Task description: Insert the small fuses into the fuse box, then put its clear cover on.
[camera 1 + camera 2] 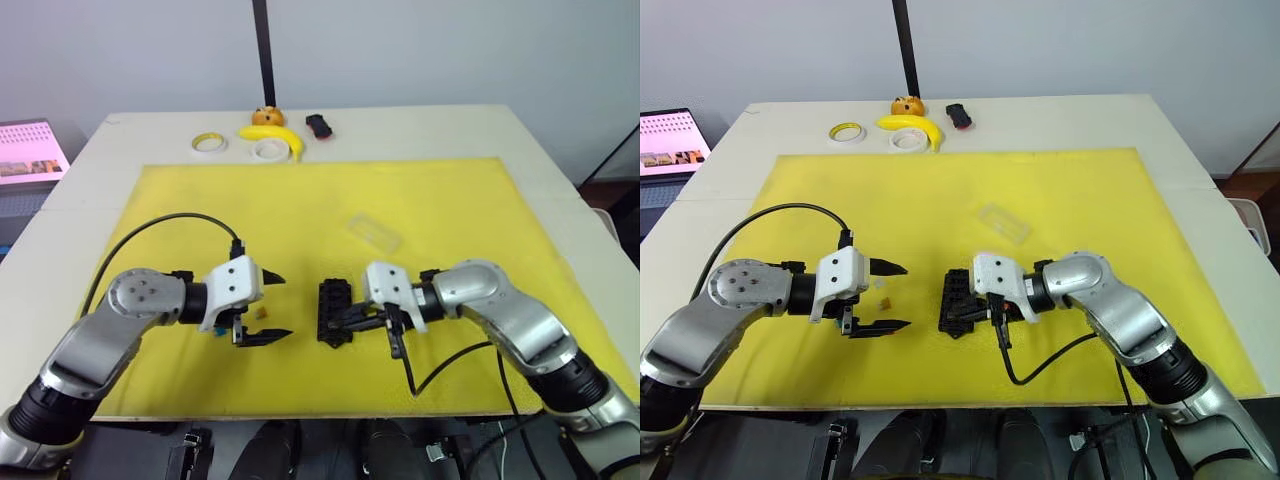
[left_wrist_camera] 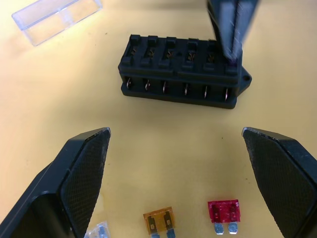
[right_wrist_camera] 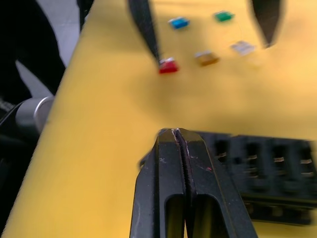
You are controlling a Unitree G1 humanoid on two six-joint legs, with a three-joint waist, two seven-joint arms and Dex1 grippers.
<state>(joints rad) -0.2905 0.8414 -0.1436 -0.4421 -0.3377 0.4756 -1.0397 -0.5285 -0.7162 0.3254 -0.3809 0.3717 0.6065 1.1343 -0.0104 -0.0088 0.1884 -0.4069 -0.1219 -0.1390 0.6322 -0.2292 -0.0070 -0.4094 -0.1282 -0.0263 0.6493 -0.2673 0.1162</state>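
The black fuse box [image 1: 333, 300] lies mid-mat on the yellow mat [image 1: 450, 200]. My right gripper [image 1: 340, 325] is shut, its tips [image 2: 232, 60] pressed at the box's end slot with a tiny purple fuse [image 2: 232, 63] showing between them. My left gripper [image 1: 286, 305] hangs open just left of the box, nothing between its fingers [image 2: 79, 173]. Under it lie loose fuses: red [image 2: 224, 212], amber [image 2: 159, 221], grey [image 3: 242, 47], blue [image 3: 178, 22] and teal [image 3: 224, 16]. The clear cover [image 1: 375, 232] rests on the mat beyond the box.
At the table's far edge sit two tape rolls [image 1: 209, 143] [image 1: 268, 150], a banana [image 1: 280, 136], an orange object [image 1: 266, 115] and a black-and-red object [image 1: 319, 125]. A laptop [image 1: 30, 150] stands off the left side. A black pole [image 1: 263, 50] rises behind.
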